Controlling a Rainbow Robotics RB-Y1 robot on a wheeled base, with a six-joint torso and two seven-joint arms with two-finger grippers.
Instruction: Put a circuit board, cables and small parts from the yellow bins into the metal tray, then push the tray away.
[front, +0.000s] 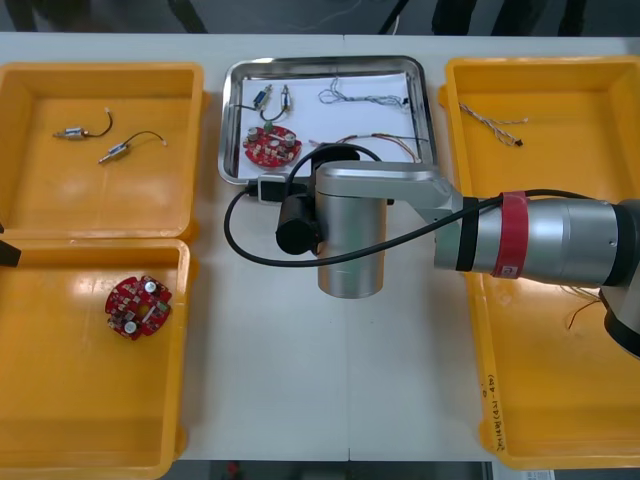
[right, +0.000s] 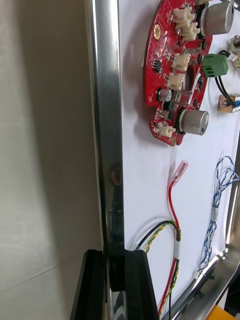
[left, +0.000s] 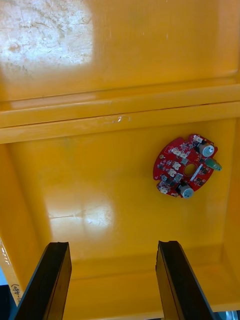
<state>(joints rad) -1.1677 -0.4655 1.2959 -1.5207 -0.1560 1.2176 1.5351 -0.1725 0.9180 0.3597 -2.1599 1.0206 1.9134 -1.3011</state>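
Note:
The metal tray, white inside, holds a red circuit board, two small metal parts, a blue and white cable and a red and yellow cable. My right arm reaches across to the tray's near edge. In the right wrist view my right gripper is shut on the tray rim, one finger on each side, with the circuit board and red and yellow cable beyond. My left gripper hangs open above a yellow bin with another circuit board.
The near left bin holds a red circuit board. In the far left bin lie two small metal parts with black wires. The right bin holds a twisted cable. Bare table lies in front of the tray.

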